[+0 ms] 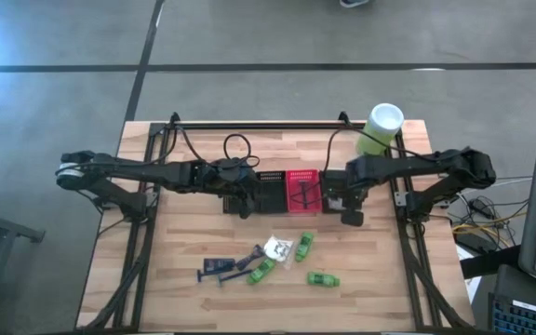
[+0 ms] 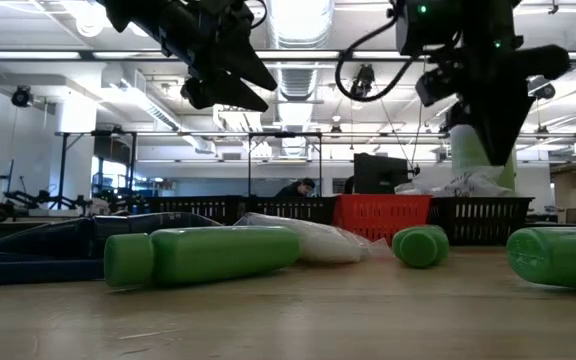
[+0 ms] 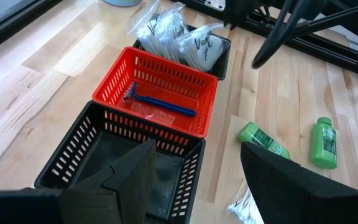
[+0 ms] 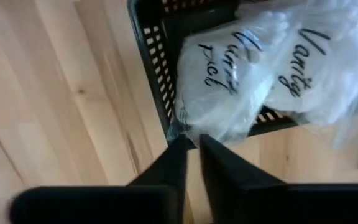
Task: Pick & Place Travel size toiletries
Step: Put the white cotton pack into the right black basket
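On the table's near half lie three green bottles (image 1: 305, 247) (image 1: 261, 271) (image 1: 323, 279), a white packet (image 1: 278, 248) and dark razors (image 1: 220, 268). A blue razor (image 3: 160, 102) lies in the red basket (image 3: 154, 87). White packets (image 4: 229, 81) fill the black basket (image 4: 151, 62) to its right. My right gripper (image 4: 192, 146) points down over that basket's edge, shut, with nothing between its fingers. My left gripper (image 3: 197, 180) hangs open above the left black basket (image 3: 73, 162).
The four baskets stand in a row at the table's middle. A pale-green canister (image 1: 380, 128) with a white lid stands at the far right corner. Bare wood (image 1: 184, 233) lies left of the loose items.
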